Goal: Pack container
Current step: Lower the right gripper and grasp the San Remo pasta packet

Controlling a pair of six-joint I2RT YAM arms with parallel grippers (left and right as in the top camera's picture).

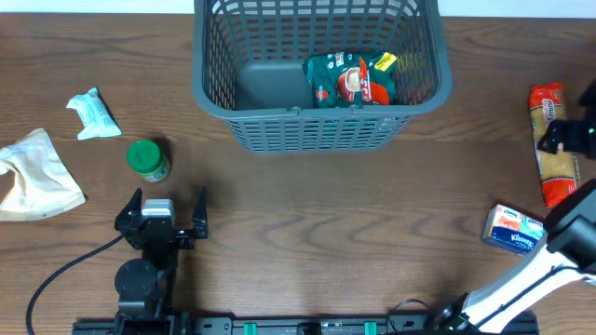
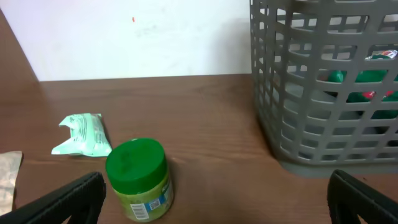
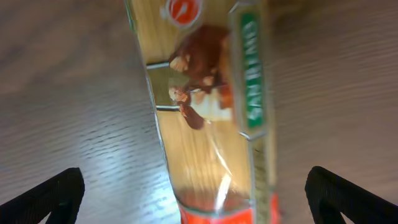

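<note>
Overhead: basket [image 1: 321, 130] far rim is cut by the top edge. Beige bag [image 1: 33, 177] clipped at the left edge. Right gripper [image 1: 559, 140] is half out of frame at right and covers the middle of the pasta pack [image 1: 548, 100].
Right wrist: pasta pack blurred, both ends out of frame, print mostly unreadable.
Left wrist: jar [image 2: 138, 180] base just inside the bottom edge, label too small to read. Basket clipped top and right; green bag [image 2: 354, 84] inside shows only through the slots.

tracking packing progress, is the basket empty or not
Not empty: the basket holds a green and red packet, lying on its floor at the right.
</note>
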